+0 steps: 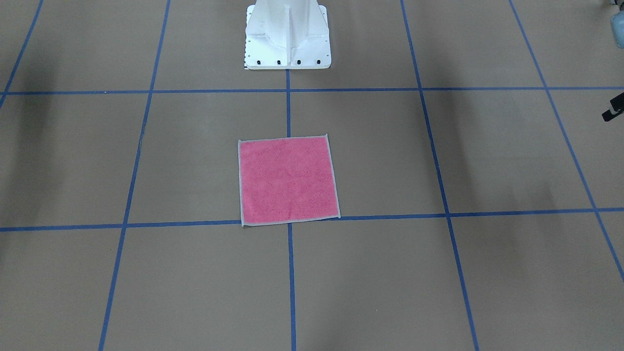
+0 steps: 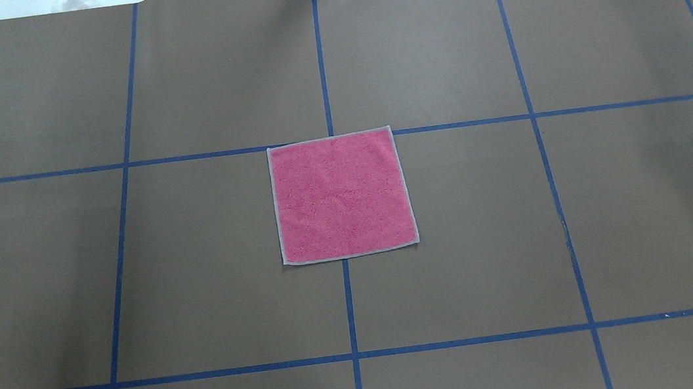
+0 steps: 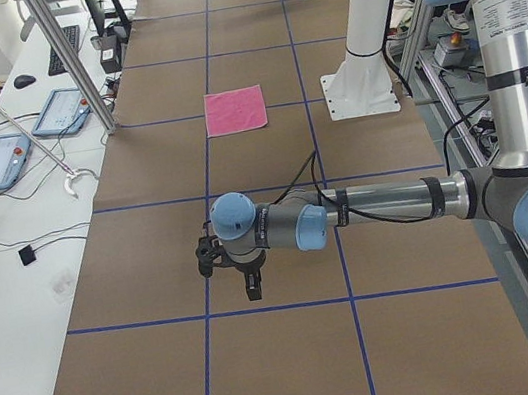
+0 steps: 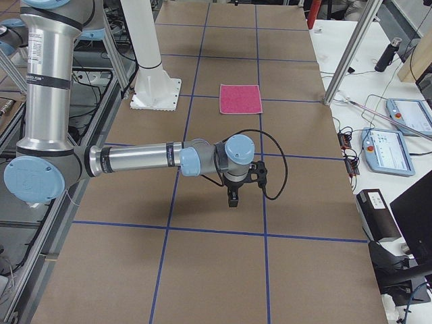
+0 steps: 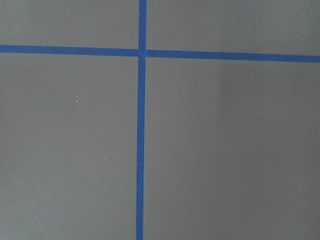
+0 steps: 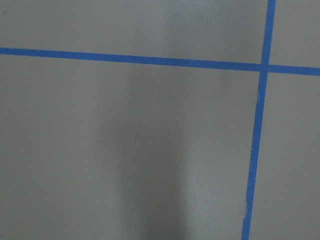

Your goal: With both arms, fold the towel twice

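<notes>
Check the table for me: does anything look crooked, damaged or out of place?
Nothing much stands out. The towel lies flat and unfolded, pink side up, only slightly skewed against the blue tape lines. The left arm and right arm are well clear of it.

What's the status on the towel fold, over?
Left gripper and right gripper hover wide of the towel; whether the fingers are open or shut can't be told. Towel flat, pink face up, unfolded. Nothing on it.
</notes>
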